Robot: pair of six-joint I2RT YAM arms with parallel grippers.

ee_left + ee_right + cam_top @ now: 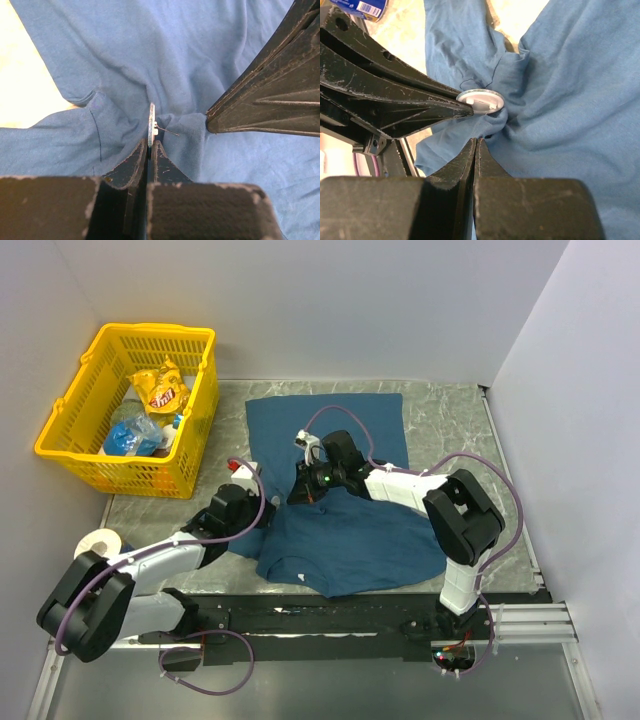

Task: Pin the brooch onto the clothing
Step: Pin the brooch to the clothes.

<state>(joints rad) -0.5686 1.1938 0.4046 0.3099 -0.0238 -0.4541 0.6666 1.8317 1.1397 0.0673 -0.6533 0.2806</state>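
Note:
The clothing (345, 530), a dark teal T-shirt, lies crumpled on the table between both arms. In the left wrist view my left gripper (151, 144) is shut on the brooch (151, 121), a thin silver disc held edge-on. Its bare pin (170, 132) points right at a raised fold of the fabric (187, 130). The right wrist view shows the back of the brooch (481, 98) at the tip of the left fingers (420, 107). Just below it my right gripper (476, 142) is shut on that bunched fold of the clothing (555, 100). From above, the left gripper (272, 504) and right gripper (300, 495) meet over the shirt.
A yellow basket (75, 445) holding a snack bag (162, 390) and bottles stands at the back left. A white roll (100, 543) lies beside the left arm. White walls close in the grey marbled table (450, 420) at the back and right.

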